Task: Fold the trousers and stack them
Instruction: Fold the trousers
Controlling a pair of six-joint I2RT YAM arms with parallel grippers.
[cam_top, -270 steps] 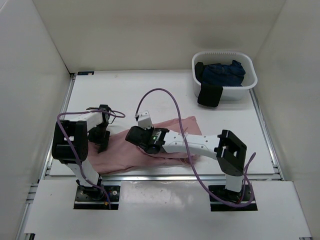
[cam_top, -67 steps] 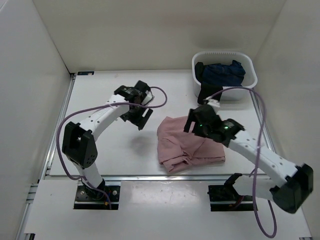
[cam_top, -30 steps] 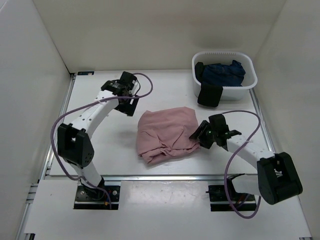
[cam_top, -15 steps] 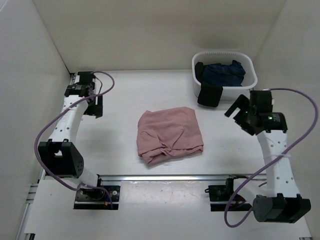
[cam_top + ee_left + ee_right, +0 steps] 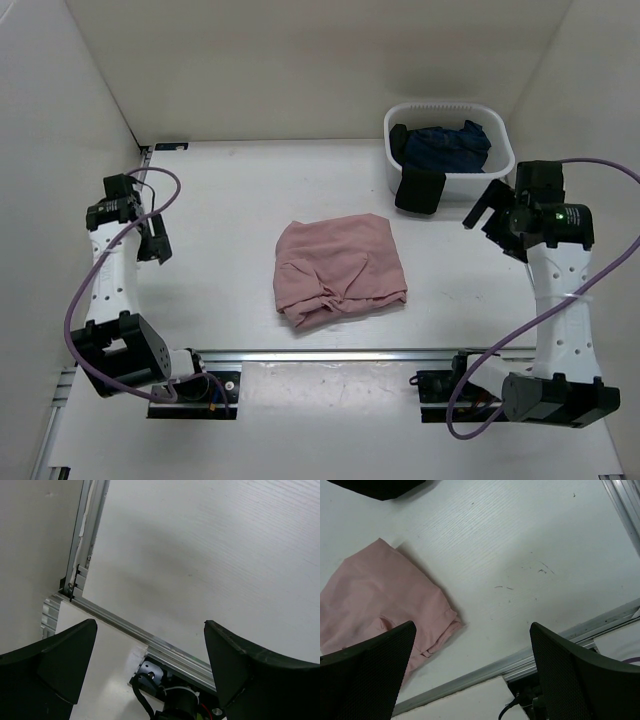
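Quick status on my two arms: the dusty-pink thin-fabric trousers are lying as a folded, slightly rumpled bundle around the middle of the white table, a bit nearer the front rail than the back wall. Neither of my grippers is touching them.

My left gripper is way over at the left edge of the table, well apart from the bundle. Its fingers are spread wide with nothing between them, and its wrist cam only sees bare tabletop and the aluminium rail.

My right gripper hangs over the right side, just in front of the white plastic basket. That one has the dark navy garment in it and a black cloth draped over its front wall. This gripper's spread wide and empty too, and on its wrist cam the trousers sit off to the left, clear of the fingers
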